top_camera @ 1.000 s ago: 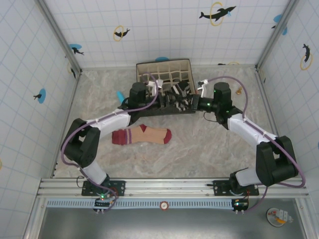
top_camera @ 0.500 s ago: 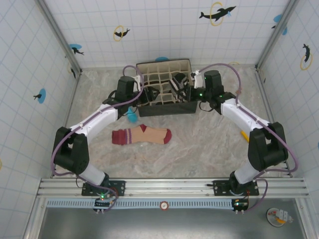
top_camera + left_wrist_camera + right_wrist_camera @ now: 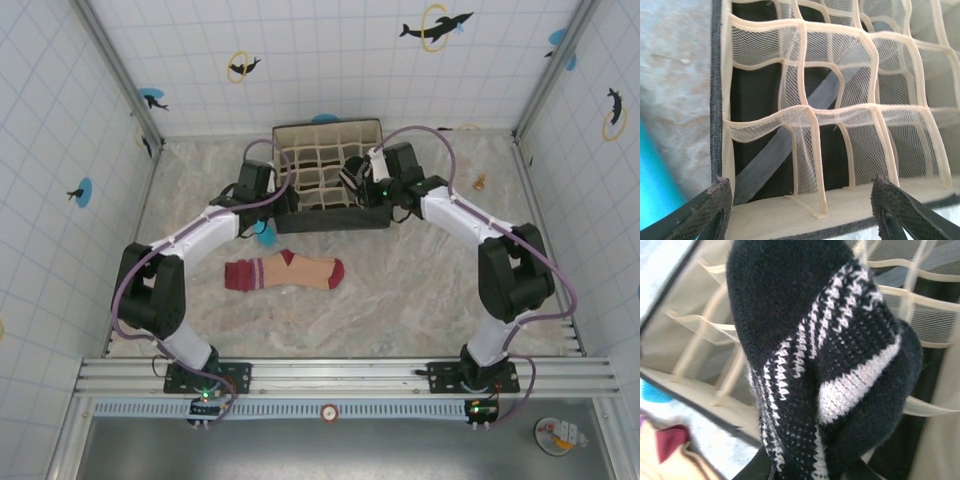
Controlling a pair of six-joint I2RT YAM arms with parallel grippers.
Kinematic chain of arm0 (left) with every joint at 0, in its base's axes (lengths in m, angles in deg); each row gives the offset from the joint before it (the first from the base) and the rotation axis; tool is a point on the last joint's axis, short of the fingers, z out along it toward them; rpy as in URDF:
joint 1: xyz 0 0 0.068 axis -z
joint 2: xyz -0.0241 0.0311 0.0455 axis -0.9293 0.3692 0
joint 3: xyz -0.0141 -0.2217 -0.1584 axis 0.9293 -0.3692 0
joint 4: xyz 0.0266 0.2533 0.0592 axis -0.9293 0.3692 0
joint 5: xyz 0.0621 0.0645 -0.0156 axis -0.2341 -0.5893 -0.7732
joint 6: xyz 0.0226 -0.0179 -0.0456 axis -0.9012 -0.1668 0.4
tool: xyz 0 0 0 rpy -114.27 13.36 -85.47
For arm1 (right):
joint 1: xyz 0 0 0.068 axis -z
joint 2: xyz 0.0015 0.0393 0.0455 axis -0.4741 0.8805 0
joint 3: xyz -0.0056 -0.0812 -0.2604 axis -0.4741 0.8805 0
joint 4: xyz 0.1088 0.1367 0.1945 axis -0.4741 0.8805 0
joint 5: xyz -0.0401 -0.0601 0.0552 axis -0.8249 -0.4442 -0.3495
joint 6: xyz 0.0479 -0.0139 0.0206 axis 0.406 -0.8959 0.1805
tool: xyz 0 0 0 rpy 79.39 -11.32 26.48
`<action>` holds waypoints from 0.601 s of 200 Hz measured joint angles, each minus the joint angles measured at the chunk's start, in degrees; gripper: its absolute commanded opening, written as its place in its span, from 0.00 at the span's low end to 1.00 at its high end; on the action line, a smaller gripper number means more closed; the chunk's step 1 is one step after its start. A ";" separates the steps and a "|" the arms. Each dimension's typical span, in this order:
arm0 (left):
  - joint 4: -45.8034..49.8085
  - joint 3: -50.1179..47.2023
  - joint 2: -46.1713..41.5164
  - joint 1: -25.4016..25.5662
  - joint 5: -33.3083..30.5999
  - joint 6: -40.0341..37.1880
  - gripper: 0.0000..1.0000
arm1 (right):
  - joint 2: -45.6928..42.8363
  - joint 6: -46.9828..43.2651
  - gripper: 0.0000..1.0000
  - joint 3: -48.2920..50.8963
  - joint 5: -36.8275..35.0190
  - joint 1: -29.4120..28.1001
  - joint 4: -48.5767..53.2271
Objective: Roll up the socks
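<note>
The peach sock (image 3: pixel 285 272) with maroon toe, heel and cuff lies flat on the table in front of the box; its maroon part (image 3: pixel 669 439) shows at the lower left of the right wrist view. The black-and-white striped sock (image 3: pixel 825 365) is bunched up and hangs over the box's cells, with my right gripper (image 3: pixel 805 472) shut on it from the right. My left gripper (image 3: pixel 802 210) stands open at the box's near-left wall (image 3: pixel 283 196), nothing between its fingers.
The divided organizer box (image 3: pixel 330 131) with mesh cells stands at the back middle. A blue cylinder (image 3: pixel 265 235) lies just left of its front corner. A small orange item (image 3: pixel 481 182) sits at the back right. Tiled walls close in three sides.
The left arm has drawn back left; the right arm has swung inward. The right gripper has kept the striped sock over the cells. The left gripper's jaws have narrowed somewhat.
</note>
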 measured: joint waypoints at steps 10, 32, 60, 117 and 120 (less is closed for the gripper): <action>0.07 0.00 0.15 -0.52 -0.61 -0.04 0.71 | 0.81 -0.94 0.00 -1.01 -2.10 -0.13 1.01; 0.04 0.00 1.31 -0.79 -1.11 -0.39 0.69 | 2.27 -2.80 0.00 -3.13 -6.10 -0.85 3.06; -0.13 0.20 2.91 -0.74 -1.20 -1.27 0.64 | 3.13 -3.67 0.00 -3.78 -7.85 -1.62 3.76; 0.00 0.26 2.86 -0.74 0.31 -1.22 0.70 | 6.23 -4.63 0.00 -7.85 -9.44 -5.05 4.68; 0.02 0.28 2.75 -0.74 0.33 -1.22 0.70 | 6.25 -4.70 0.00 -7.82 -9.51 -5.20 4.68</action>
